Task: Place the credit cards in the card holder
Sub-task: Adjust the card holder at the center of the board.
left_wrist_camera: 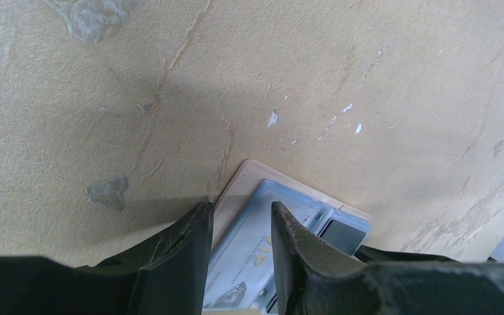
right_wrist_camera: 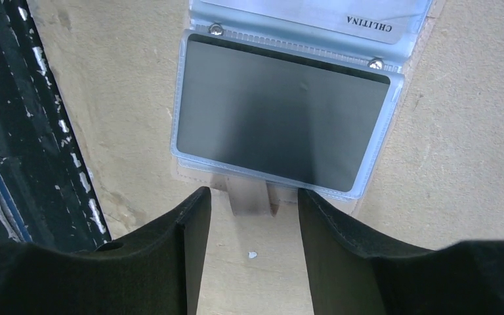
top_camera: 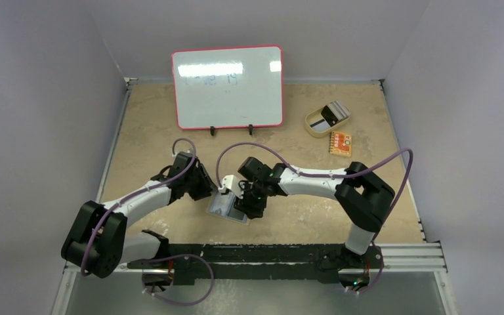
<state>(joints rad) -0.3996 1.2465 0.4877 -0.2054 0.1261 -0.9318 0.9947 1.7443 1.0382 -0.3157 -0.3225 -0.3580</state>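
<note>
Near the middle of the surface (top_camera: 302, 223), just ahead of the two arms, the card holder (top_camera: 228, 210) lies opened flat, its clear sleeves facing up. The right wrist view shows one sleeve (right_wrist_camera: 384, 141) filled by a dark card (right_wrist_camera: 282, 111), with two small rivets along its upper edge and the tan snap tab (right_wrist_camera: 249, 197) sticking out towards the camera. The left wrist view shows a pale card (left_wrist_camera: 246, 252) with faint lettering in another sleeve, and the holder's tan corner resting on the surface beyond it.

The right end effector (top_camera: 252, 205) hangs over the holder's right side. Its fingers are parted and grip nothing, and the tab shows in the gap between their tips. The left end effector (top_camera: 209, 190) sits at the holder's left edge, partly closed. Its fingers (left_wrist_camera: 190, 243) are apart, with the pale card's sleeve visible between them, but whether they press on it cannot be told.

Well apart, towards the far right, more credit cards (top_camera: 331, 113) lie in a tan oval dish (top_camera: 311, 125), with a small orange spiral notebook just beside it. A red-framed whiteboard (top_camera: 228, 85) stands at the back.
</note>
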